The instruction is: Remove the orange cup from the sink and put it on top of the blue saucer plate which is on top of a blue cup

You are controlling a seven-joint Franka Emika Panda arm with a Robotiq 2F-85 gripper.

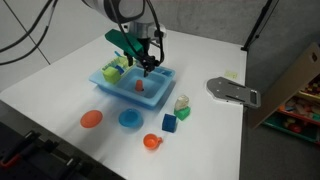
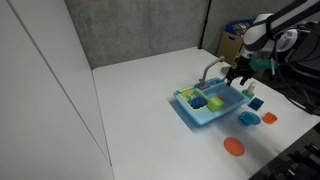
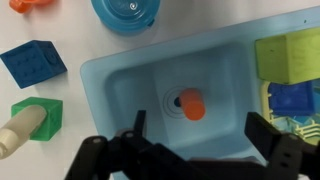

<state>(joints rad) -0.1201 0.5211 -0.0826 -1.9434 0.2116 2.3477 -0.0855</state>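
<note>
Gripper (image 3: 195, 128) hangs wide open and empty over the sink (image 3: 115, 90), the orange cup (image 3: 192, 104) sitting in its basin below; the blue saucer plate (image 3: 128, 12) is cropped by the wrist view's top edge.

There's the orange-red cup (image 3: 192, 104), bright against the pale-blue sink (image 3: 120, 75). Medium-blue saucer plate (image 3: 127, 12), deep-blue cube (image 3: 33, 62), green block (image 3: 38, 115), lime block (image 3: 290, 55), flat orange plate (image 1: 91, 119), white bench (image 1: 60, 80). Black jaws.
</note>
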